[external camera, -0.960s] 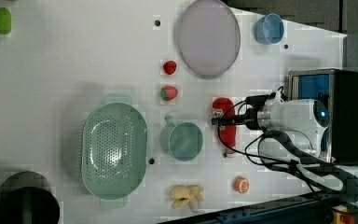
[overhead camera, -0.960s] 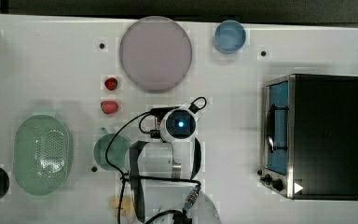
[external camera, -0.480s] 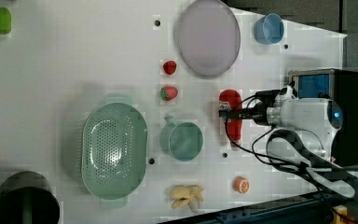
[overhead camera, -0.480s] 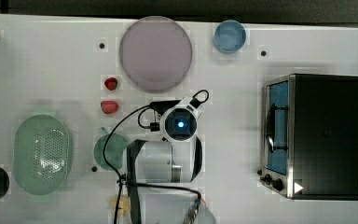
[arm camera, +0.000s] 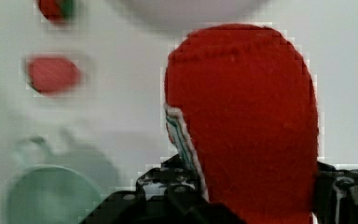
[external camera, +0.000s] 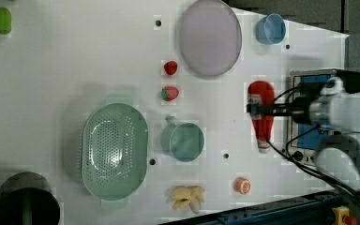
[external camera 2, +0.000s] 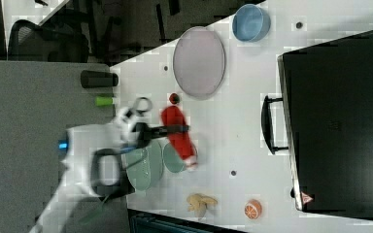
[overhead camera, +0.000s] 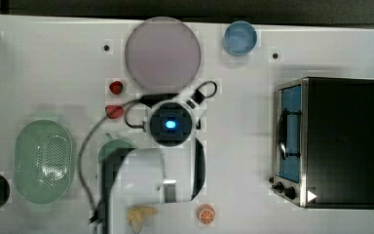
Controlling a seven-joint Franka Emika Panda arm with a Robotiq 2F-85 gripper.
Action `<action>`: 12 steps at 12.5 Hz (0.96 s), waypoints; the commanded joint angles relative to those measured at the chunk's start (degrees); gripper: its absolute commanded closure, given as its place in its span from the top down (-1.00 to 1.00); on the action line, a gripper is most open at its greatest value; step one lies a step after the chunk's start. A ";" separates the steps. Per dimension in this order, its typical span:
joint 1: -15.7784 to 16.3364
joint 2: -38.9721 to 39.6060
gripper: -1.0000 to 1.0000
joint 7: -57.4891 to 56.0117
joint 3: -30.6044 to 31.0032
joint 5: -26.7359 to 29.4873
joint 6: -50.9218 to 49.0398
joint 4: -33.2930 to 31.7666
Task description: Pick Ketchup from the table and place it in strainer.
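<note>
The wrist view is right on top of the Ketchup [arm camera: 247, 126]: the fat red body sits between the black fingers [arm camera: 349, 196] of the claw [arm camera: 242, 205], which looks closed around the bottle's middle, partly open only because the bottle fills the gap. In the left view the bottle is at center right of the frame, white cap pointing to the lower edge, with the claw [external camera: 258, 109] clamped across it well above the neck. It's off the tabletop [external camera: 75, 56] now.

Handling guess: it's a plastic toy-ish bottle, probably light and fairly stiff but smooth, so a grip on the tapered neck could slide. The wide body where it's held now seems the safer spot. The long shape may swing if the grip is off balance.

Further out, the green cup [external camera: 183, 140] sits mid-frame, and beyond it the strainer [external camera: 115, 150] is lower left, empty, well apart from the bottle.
</note>
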 commanded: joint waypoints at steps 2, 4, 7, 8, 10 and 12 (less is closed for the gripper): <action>3.65 -3.10 0.25 15.31 7.92 0.00 -9.99 6.12; 4.60 -2.36 0.25 21.86 12.40 0.02 -10.15 7.56; 5.74 -0.42 0.25 34.12 19.34 0.02 -9.52 8.51; 6.06 0.82 0.25 36.96 21.49 0.02 -8.03 8.68; 6.44 4.49 0.25 42.96 25.09 -0.03 -3.06 8.71; 7.10 9.19 0.25 48.62 27.27 -0.09 2.91 8.72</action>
